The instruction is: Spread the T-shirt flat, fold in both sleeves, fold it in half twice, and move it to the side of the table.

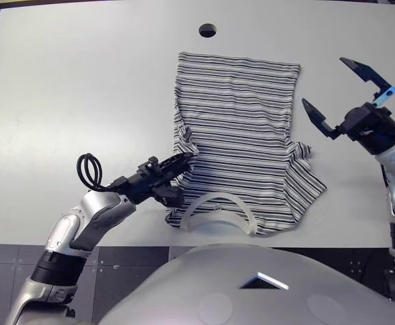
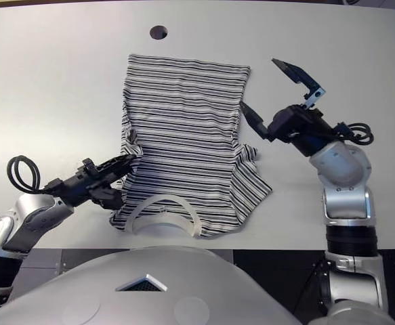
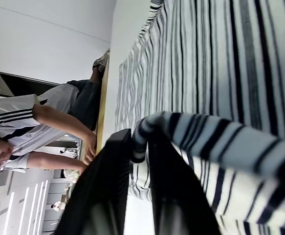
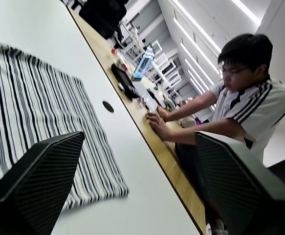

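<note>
A black-and-white striped T-shirt lies on the white table, collar toward me and hem toward the far side. Its left sleeve is folded in over the body; the right sleeve still sticks out. My left gripper is shut on the folded left sleeve's edge, and the left wrist view shows the fingers pinching striped cloth. My right gripper hovers open above the table to the right of the shirt, holding nothing; its fingers show in the right wrist view above the shirt.
A round cable hole sits in the table beyond the shirt's hem. Bare tabletop stretches wide on the left and narrower on the right. The table's near edge runs just below the collar.
</note>
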`<state>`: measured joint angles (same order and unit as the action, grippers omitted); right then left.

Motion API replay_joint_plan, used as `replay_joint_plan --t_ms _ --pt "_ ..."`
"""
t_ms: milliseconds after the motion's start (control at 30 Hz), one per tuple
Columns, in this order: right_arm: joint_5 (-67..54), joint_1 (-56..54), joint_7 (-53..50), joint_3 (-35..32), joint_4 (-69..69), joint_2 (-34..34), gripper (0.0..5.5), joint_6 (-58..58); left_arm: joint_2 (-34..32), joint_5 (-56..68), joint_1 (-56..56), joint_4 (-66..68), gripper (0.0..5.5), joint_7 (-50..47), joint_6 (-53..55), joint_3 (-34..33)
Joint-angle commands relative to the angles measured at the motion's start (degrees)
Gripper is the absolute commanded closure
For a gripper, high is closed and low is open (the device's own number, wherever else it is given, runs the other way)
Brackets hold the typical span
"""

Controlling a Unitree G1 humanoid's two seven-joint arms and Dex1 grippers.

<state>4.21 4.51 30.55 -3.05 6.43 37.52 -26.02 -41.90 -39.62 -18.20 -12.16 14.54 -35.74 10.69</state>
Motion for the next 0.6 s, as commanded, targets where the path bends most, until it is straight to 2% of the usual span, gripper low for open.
replay_joint_plan --t_ms 33,167,300,467,533,600 --pt "-0.3 2.2 1.0 -3.3 1.3 3.2 1.34 0.8 -1.6 0.5 -0.6 0.9 4.15 1.5 0.6 -0.3" --pt "0.1 9.2 6.2 -6.0 4.1 9.5 1.34 -0.8 -2.7 2.3 -2.3 0.1 3.56 2.5 0.4 -0.8" --pt "10.9 26.9 13.8 -12.2 6.6 19.3 1.34 -6.2 -2.7 7.5 -4.7 -4.0 2.94 2.5 0.7 -4.2" --pt "7.5 39.7 18.7 -25.3 14.5 19.3 1.34 -9.2 1.3 13.0 -1.6 -6.6 2.94 1.0 3.0 -7.3" --pt "7.1 41.8 19.9 -25.9 15.3 19.2 1.34 -10.4 3.6 14.7 0.1 -6.4 2.94 0.6 3.3 -6.6" --pt "8.4 41.8 19.9 -23.5 15.3 18.7 1.34 -11.0 4.7 15.2 1.3 -5.2 2.94 1.1 3.1 -5.4"
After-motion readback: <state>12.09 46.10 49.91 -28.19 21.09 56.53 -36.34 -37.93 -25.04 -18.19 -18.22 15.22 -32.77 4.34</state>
